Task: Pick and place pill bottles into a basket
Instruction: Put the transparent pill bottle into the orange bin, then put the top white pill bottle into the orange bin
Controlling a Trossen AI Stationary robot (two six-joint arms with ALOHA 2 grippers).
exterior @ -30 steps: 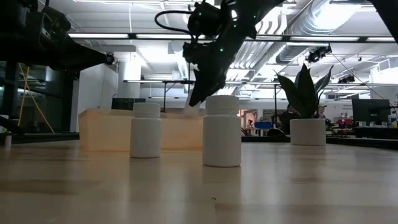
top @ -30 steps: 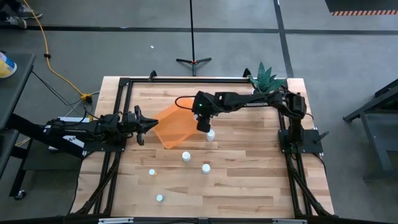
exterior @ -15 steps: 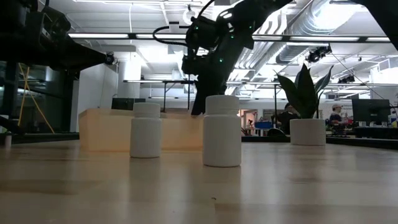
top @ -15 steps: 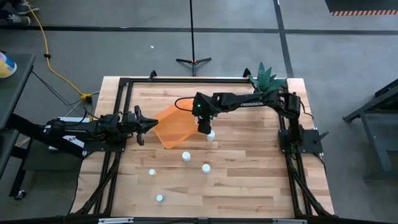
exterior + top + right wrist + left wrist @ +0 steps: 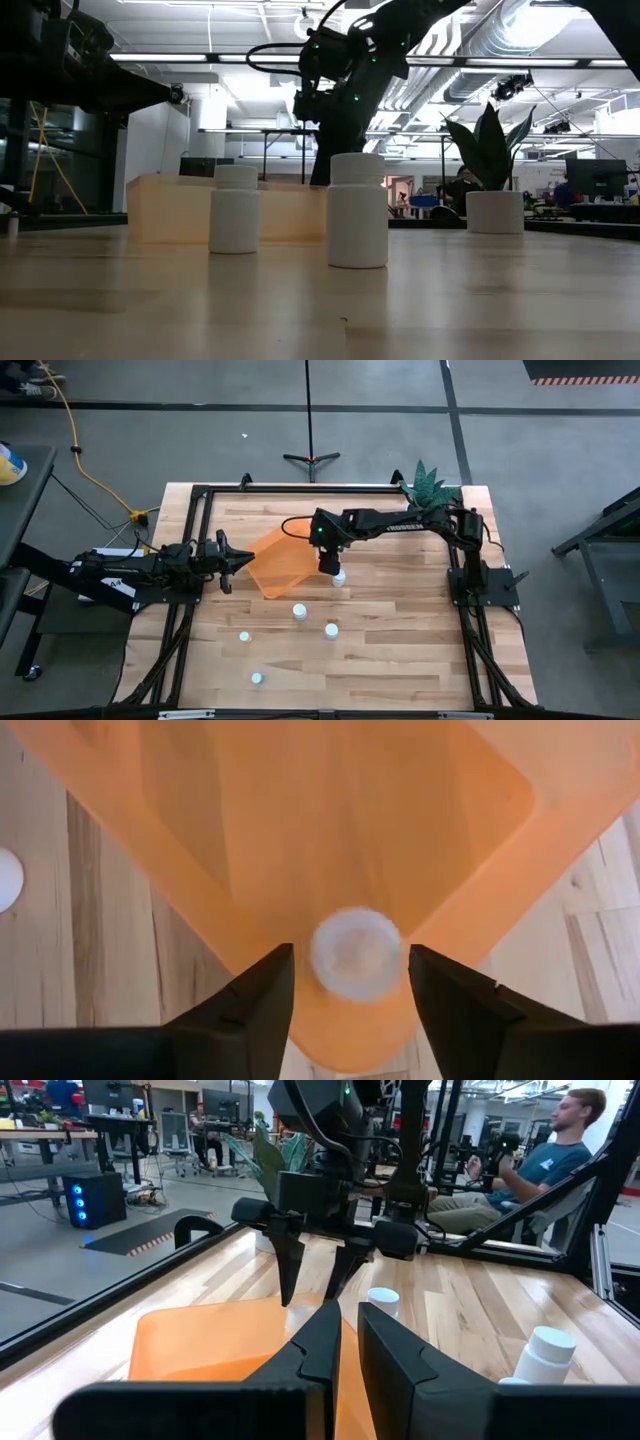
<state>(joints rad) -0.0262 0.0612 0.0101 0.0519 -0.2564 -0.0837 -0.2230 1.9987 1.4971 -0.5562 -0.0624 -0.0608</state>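
R gripper (image 5: 348, 982): fingers spread, nothing clamped.
Bottle (image 5: 354, 953): seen between R fingers, over basket (image 5: 300, 810) corner.
L gripper (image 5: 342, 1342): nearly closed, nothing gripped, parked beside basket.

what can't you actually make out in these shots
- High view: the basket corner under the right gripper; the gripper hides any pill bottle there.
- Right wrist view: the pill bottle between the open fingers is blurred; whether it has landed is unclear.
- Low view: the front bottles hide the basket's contents.
- Left wrist view: the left gripper hides the tray's near part.
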